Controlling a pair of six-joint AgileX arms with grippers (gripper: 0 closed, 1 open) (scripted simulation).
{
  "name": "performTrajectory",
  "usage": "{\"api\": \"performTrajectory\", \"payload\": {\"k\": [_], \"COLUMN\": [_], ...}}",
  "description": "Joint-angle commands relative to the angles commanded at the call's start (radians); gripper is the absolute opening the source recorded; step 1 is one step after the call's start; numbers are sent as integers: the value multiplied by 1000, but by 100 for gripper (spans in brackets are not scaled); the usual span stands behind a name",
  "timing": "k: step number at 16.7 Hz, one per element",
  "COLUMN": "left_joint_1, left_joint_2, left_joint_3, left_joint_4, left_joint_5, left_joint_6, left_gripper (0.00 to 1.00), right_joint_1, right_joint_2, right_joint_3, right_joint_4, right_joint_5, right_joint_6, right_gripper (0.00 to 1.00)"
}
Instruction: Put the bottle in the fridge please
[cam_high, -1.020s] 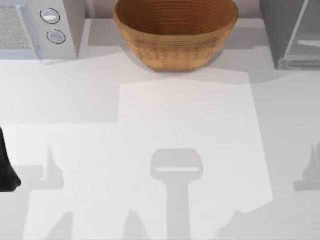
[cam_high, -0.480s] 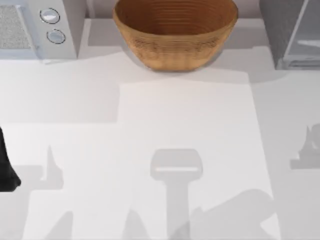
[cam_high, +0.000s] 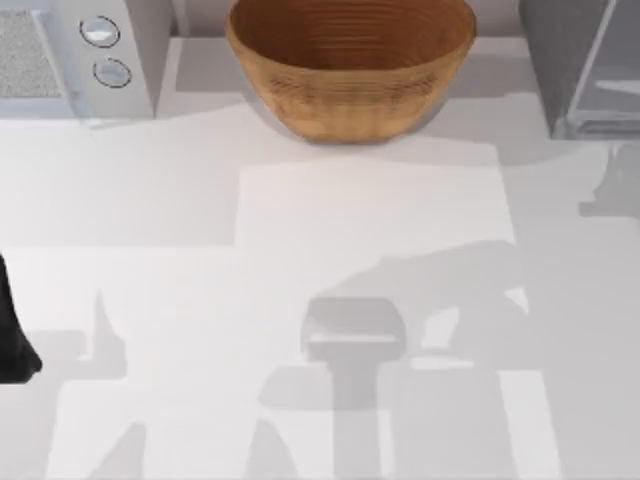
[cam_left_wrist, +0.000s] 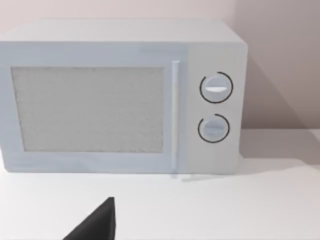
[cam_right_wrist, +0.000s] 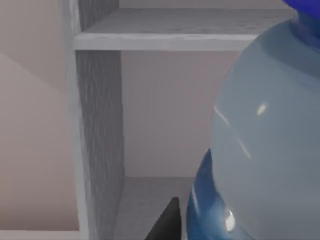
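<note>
The left arm is a matte black, angular wedge at the worktop's left edge. A black wedge-shaped fingertip and another dark, pointed fingertip show plain, unmarked surfaces.

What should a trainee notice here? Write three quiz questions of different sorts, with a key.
1. True or false: the basket stands between the microwave and the fridge.
2. The bottle's cap is: A red, B blue, C white.
3. Fill in: the right gripper holds the bottle before the fridge's open compartment, under a grey ____.
Key: 1 true; 2 B; 3 shelf. The left arm is parked at the table's left edge.
</note>
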Motion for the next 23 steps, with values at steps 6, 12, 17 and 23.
{"api": "performTrajectory", "payload": {"k": [6, 12, 17, 23], "left_joint_1": [0, 0, 0, 0], "left_joint_2": [0, 0, 0, 0], "left_joint_3": [0, 0, 0, 0], "left_joint_4": [0, 0, 0, 0], "left_joint_5": [0, 0, 0, 0], "left_joint_6": [0, 0, 0, 0], "left_gripper": [100, 100, 100, 100], "right_joint_1": [-77, -116, -117, -105], "right_joint_2": [635, 923, 935, 983], "right_joint_3": [267, 415, 421, 496], "right_joint_4": [307, 476, 483, 447], "right_joint_5": [-71, -110, -112, -104], "right_joint_6": [-1, 4, 5, 6], "right_gripper": [1, 1, 1, 1]}}
